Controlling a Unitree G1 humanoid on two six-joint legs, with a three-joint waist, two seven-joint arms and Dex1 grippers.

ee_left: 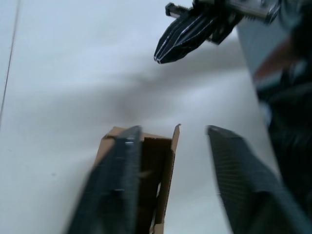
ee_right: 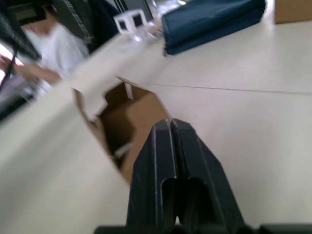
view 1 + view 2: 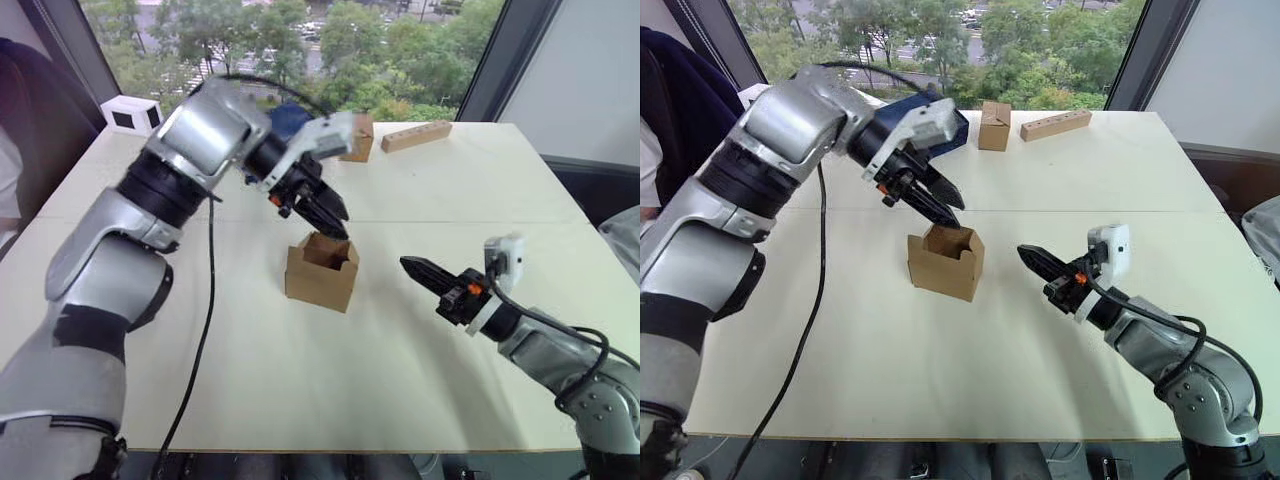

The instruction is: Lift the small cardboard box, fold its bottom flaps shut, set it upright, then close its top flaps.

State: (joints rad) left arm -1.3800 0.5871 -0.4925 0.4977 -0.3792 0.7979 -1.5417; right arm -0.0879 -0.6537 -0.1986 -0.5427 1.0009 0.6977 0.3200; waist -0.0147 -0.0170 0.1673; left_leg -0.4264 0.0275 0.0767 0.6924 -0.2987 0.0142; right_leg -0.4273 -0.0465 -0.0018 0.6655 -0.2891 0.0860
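While the small cardboard box [image 3: 945, 262] stands upright near mid-table with its top flaps raised, the left gripper [image 3: 940, 212] hangs spread just above its far rim, holding nothing. The right gripper [image 3: 1032, 256], clenched and empty, points at the box from nearby. Folding probably goes best pressing one flap at a time while the other gripper braces a wall.

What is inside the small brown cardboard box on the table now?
The small brown cardboard box stands open at the top. Inside, bare cardboard walls and a loose inner flap show; no object is visible. Its floor is hidden by the walls. The left gripper, jaws open, hovers at its rim.
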